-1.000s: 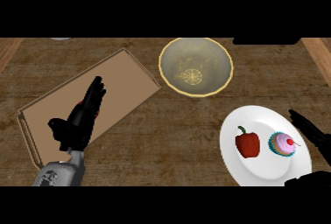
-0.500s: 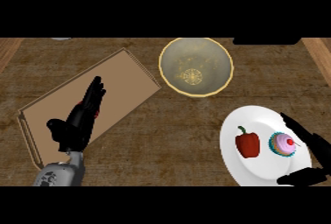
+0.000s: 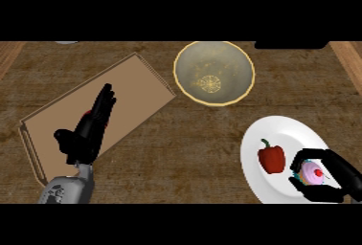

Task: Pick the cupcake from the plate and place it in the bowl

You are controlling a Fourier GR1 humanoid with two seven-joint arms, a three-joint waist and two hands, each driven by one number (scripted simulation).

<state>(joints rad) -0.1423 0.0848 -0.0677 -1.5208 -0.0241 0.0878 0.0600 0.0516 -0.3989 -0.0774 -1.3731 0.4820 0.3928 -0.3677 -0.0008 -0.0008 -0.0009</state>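
Cupcake (image 3: 311,172): one, seemingly clasped by right robot hand (image 3: 338,178) | plate (image 3: 283,134): one | bowl (image 3: 214,72): one | left robot hand (image 3: 90,125): fingers straight

Dark, rough-grained wood for the desk (image 3: 176,139), matt. Paler, smooth tan wood on the cutting board (image 3: 134,86). Opaque, greyish-olive bowl (image 3: 244,62) with a sheen. Glossy white ceramic-looking plate (image 3: 279,129). Shiny red skin on the pepper (image 3: 271,159). Matt black on both hands' fingers (image 3: 106,98).
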